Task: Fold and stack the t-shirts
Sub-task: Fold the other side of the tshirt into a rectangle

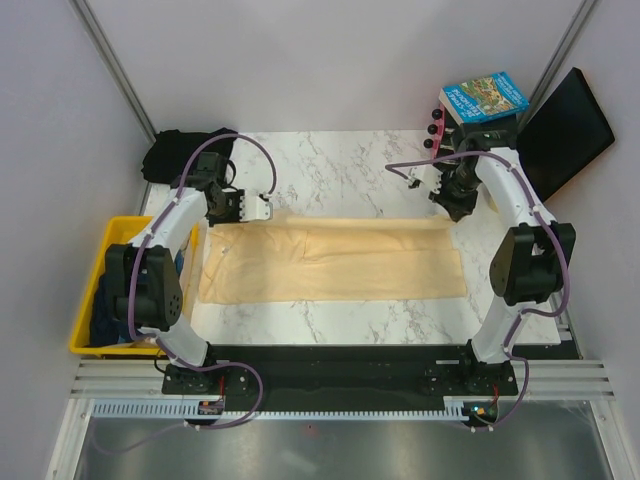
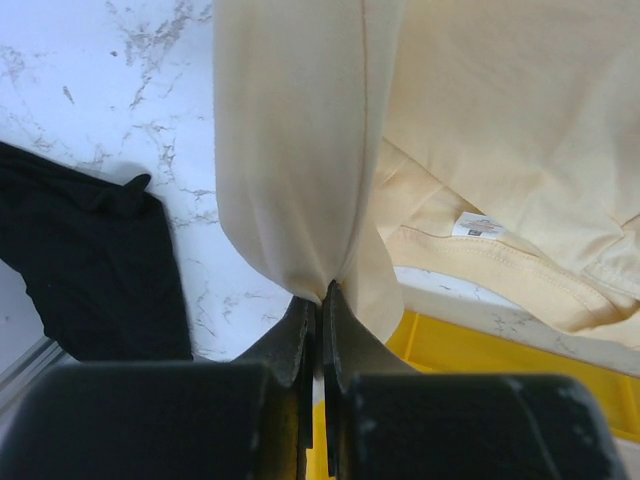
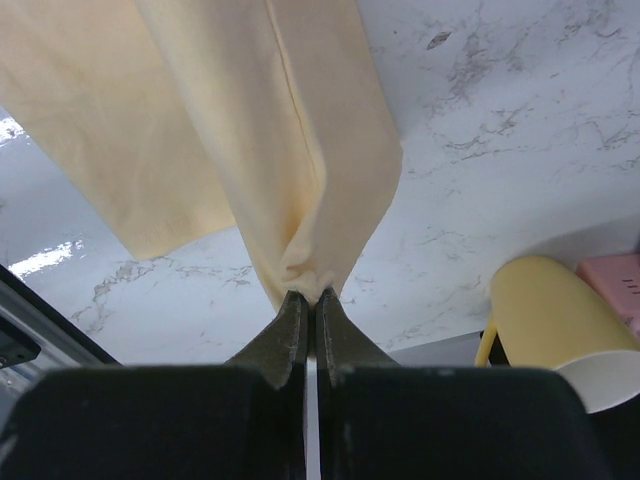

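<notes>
One cream-yellow t-shirt lies stretched left to right across the middle of the marble table. It forms a long band with a lengthwise crease, so a first fold seems to be in hand. Its far edge is lifted at both ends. The left gripper has its fingers clenched on a pinch of the cloth at the far-left corner, near the collar, where a small neck label shows. The right gripper is likewise clamped on a bunched fold of the cloth at the far-right corner. By the look of it the task is at an early stage: this shirt is at best half folded, with the cross folds to come, but a stack has been started. A black t-shirt sits folded at the far-left corner of the table. Dark navy cloth, probably another shirt, is heaped in the yellow bin beside the table's left edge. Off to the far right stand a yellow mug, a pile of books and a black panel, all clear of the cloth.
</notes>
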Available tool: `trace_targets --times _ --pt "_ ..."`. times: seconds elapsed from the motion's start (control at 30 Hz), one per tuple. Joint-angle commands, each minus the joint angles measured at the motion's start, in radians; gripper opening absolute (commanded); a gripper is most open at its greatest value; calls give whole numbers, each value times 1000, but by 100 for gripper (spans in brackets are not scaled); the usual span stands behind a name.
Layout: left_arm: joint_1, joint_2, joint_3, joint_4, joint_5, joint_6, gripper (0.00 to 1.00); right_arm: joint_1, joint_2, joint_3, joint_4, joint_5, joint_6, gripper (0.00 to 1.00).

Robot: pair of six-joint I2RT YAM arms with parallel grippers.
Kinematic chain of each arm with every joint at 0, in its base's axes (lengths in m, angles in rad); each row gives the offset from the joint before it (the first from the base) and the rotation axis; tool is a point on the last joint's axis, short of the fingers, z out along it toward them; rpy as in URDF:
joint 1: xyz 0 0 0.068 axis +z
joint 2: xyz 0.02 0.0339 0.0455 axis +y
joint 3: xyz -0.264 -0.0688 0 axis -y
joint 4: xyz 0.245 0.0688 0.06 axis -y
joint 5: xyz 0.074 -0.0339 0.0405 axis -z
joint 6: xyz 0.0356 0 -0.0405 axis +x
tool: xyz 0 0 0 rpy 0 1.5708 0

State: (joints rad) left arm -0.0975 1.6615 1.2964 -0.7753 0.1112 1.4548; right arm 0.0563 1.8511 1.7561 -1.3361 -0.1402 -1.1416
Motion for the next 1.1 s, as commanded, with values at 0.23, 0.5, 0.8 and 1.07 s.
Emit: trace_targets --times 0.23,0.5,0.8,1.07 --pt "36 -59 24 -195 62 134 2 5 -26 -98 -51 65 -67 0" --pt "56 -37 79 -350 88 196 2 16 -29 -152 -52 85 -95 0" --pt "56 -8 99 -442 77 248 2 40 -24 -188 -52 117 -119 0" --pt "56 20 78 -493 61 280 8 63 -12 -214 -51 126 -127 0"
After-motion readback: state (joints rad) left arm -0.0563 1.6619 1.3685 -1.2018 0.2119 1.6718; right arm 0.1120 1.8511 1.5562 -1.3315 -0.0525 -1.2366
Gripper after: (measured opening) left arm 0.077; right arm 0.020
